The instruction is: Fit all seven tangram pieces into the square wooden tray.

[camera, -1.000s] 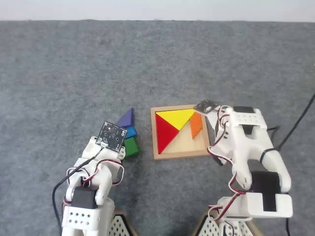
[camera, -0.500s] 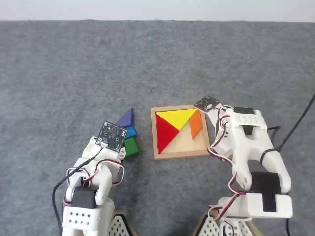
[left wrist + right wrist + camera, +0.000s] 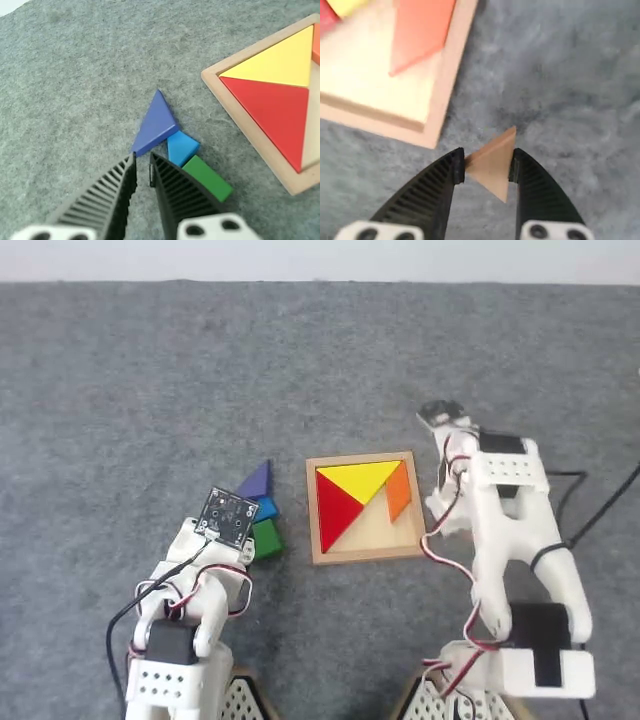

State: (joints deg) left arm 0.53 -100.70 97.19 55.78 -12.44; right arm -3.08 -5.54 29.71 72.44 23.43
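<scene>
Tray: the square wooden tray [image 3: 365,556] lay flat on the mat, a pale wood frame with a raised rim and a smooth floor.
Mat: grey felt mat [image 3: 150,370], fuzzy and mottled, covered the table.
In the tray: three pieces sat inside. A yellow triangle [image 3: 355,480] lay along the far edge, a red triangle [image 3: 335,510] touched it, and an orange parallelogram [image 3: 399,493] stood against the right wall.
Loose pieces: three were clustered to the left of the tray. A purple triangle [image 3: 156,124], a blue piece [image 3: 182,146] and a green block [image 3: 207,177] ran in a touching chain.
Right gripper: the right gripper [image 3: 487,162] was clamped on a tan triangle [image 3: 495,160]. It was plain wood with sharp corners, held above the mat just outside a tray corner.
Left gripper: the left gripper [image 3: 142,162] had its ribbed black jaws all but closed with nothing between them. The tips sat at the purple triangle's near corner.
Count: seven pieces in all.
</scene>
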